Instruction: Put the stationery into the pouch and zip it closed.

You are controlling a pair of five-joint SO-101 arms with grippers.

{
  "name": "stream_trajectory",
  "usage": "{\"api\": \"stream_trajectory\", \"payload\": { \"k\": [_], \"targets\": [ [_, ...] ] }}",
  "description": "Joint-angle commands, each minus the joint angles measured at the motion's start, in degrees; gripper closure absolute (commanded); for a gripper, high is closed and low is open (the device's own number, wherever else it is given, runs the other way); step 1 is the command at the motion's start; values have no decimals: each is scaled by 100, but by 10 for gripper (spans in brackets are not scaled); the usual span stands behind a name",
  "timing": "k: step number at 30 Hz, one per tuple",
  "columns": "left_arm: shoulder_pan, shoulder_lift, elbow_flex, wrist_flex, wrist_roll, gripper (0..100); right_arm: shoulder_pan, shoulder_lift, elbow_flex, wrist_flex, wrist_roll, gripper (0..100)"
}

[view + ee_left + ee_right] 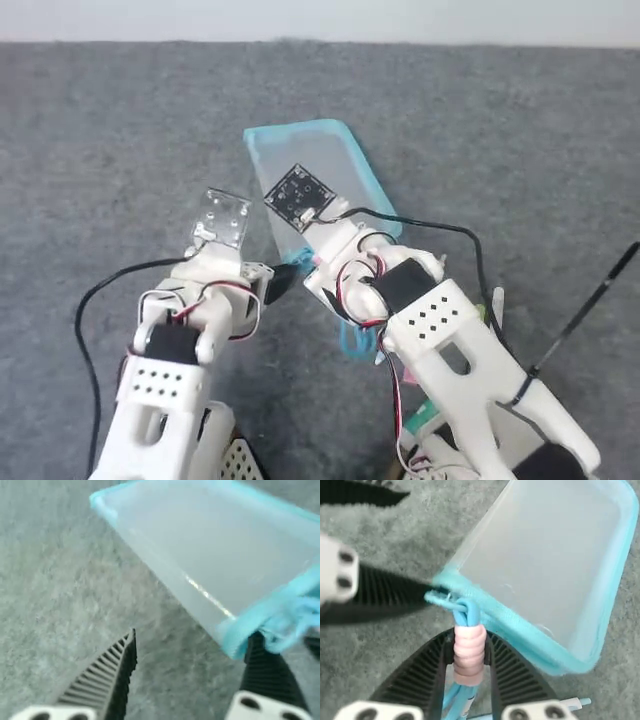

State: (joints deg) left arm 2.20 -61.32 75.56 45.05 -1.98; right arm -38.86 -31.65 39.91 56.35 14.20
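Lying flat on a grey, felt-like mat [500,130], the pouch [335,160] is a rounded rectangle of frosted, translucent plastic bound in a turquoise fabric edge. It sits ahead of both arms, between their tips. A turquoise zip runs along its near end, with the slider [445,597] at one corner. From the slider hangs a looped turquoise cord [470,611] carrying a pink, ring-ribbed cylindrical pull [467,662]. The right gripper [467,636] is clenched on this pull, its black ridged jaws pressed to either side. The left gripper [193,635] stands released with its jaws spread wide. One serrated finger [262,667] touches the pouch corner beside the slider, and the other finger [112,672] is over bare mat.
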Motion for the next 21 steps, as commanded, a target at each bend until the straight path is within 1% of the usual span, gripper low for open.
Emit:
{"api": "stream_trajectory", "payload": {
  "k": [1,8,15,18,21],
  "targets": [
    [-255,343,-409,-404,-62,671,-48,-330,97,75,360,993],
    [-255,378,-418,-475,-53,682,-48,-330,782,13,774,993],
    [-281,404,-418,-475,-53,683,22,-330,1345,-180,879,993],
    [-290,404,-409,-475,-53,683,330,-338,1336,-154,897,993],
    [-369,404,-400,-484,-53,683,602,-338,1354,-127,1090,993]
  ]
}}
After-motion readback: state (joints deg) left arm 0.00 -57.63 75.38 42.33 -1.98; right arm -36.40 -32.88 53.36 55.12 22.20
